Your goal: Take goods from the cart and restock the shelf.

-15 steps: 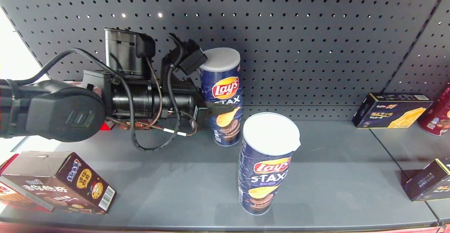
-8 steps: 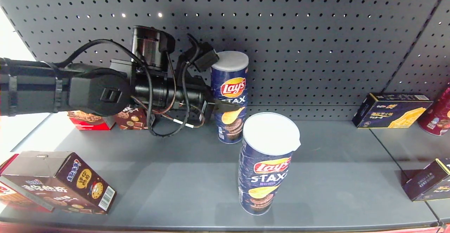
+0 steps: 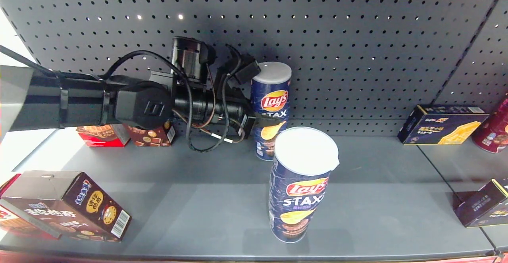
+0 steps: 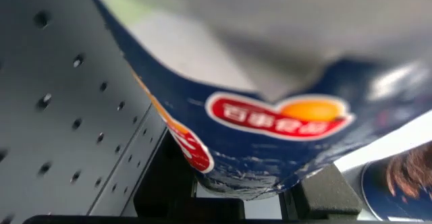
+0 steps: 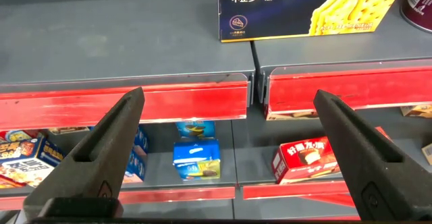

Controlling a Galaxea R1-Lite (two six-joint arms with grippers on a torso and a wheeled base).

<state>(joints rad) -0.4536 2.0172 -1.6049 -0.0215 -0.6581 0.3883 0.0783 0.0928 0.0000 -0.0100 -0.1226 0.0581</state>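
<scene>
Near left of the grey shelf point(image 3: 198, 211): a brown snack box point(image 3: 67, 205), lying flat and angled to the front edge. Far left, against the perforated back panel point(image 3: 357, 37): a red box point(image 3: 104, 135) and, just beside it on the right, a small brown box point(image 3: 152, 134), both partly hidden behind the left arm point(image 3: 79, 104).

Centre: left gripper point(image 3: 260, 122) closed on the far chip can point(image 3: 272, 96), clamping it at about mid-height from the left side.
- Form: tall cylinder, upright, with a pale plastic lid.
- Wrap: dark blue, with a red-and-yellow oval logo, white lettering below it and pictured yellow crisps lower down.
- Position: middle of the shelf, close to the back panel. Contact of the base with the shelf: cannot tell.
- Left wrist view: blue wrap and red logo close up above the dark finger pads point(image 4: 327, 193), with the back panel alongside.

Just nearer and slightly right: near chip can point(image 3: 299, 183), same design, standing free and upright on the shelf. Gap or contact between the two cans: a clear gap.

Far right: a dark blue box point(image 3: 442, 124) with a yellow picture, lying by the back panel. At the right edge: a maroon can point(image 3: 496, 130). Near right: a dark box point(image 3: 482, 203).

Elsewhere: right gripper point(image 5: 228, 94) spread wide, holding nothing, facing red price rails point(image 5: 189, 104) with small packs point(image 5: 196, 160) on the level below.
</scene>
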